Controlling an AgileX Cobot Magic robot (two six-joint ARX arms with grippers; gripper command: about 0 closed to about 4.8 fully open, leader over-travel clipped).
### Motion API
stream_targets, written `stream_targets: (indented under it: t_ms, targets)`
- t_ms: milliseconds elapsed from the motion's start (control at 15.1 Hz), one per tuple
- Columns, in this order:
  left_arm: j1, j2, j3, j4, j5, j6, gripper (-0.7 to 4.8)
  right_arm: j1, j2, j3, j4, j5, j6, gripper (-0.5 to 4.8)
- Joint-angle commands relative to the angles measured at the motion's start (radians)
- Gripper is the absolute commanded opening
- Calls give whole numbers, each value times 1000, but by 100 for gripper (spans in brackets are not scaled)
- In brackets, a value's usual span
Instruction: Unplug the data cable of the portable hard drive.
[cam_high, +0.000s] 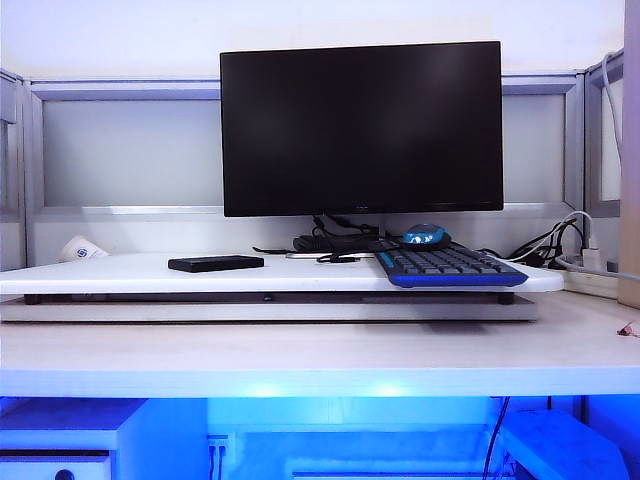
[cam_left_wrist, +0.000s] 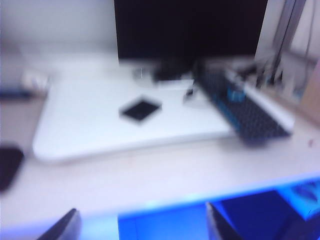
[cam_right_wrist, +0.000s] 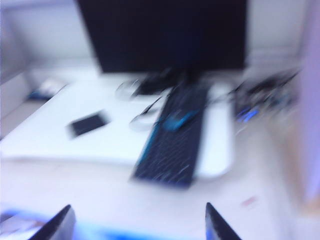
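The portable hard drive is a flat black box lying on the white raised board, left of the monitor stand; it also shows, blurred, as the drive and the drive. A thin black data cable lies looped by the monitor foot, apart from the drive, with no cable showing at the drive itself. Neither arm appears in the exterior view. My left gripper hangs open over the desk's front edge, well short of the board. My right gripper is open too, over bare desk in front of the keyboard. Both hold nothing.
A black monitor stands at the back. The black-and-blue keyboard lies angled on the board's right end, with a blue mouse on top of it. A power strip with white cords sits at the far right.
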Motion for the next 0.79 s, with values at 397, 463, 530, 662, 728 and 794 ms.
stream_targets:
  t_ms: [397,463,530,662,728,794]
  targets:
    - [0,-4,-407,457,-15,-153,334,2,-143,-473,391,-26,107,332]
    - [0,-4,-461,487,-16,-158,334,2,-143,-533,443,-26,108,332]
    - [0,-4,-499,524,-19,-188,334,2,-142,-580,485,-26,120,332]
    - [0,-4,-628,618,-103,-251,330,2,-140,-732,628,-26,140,332]
    - [0,-4,-683,662,-125,-229,331,2,-140,-788,661,-24,140,332]
    - [0,-4,-724,699,-125,-220,330,2,-140,-826,676,-10,140,332]
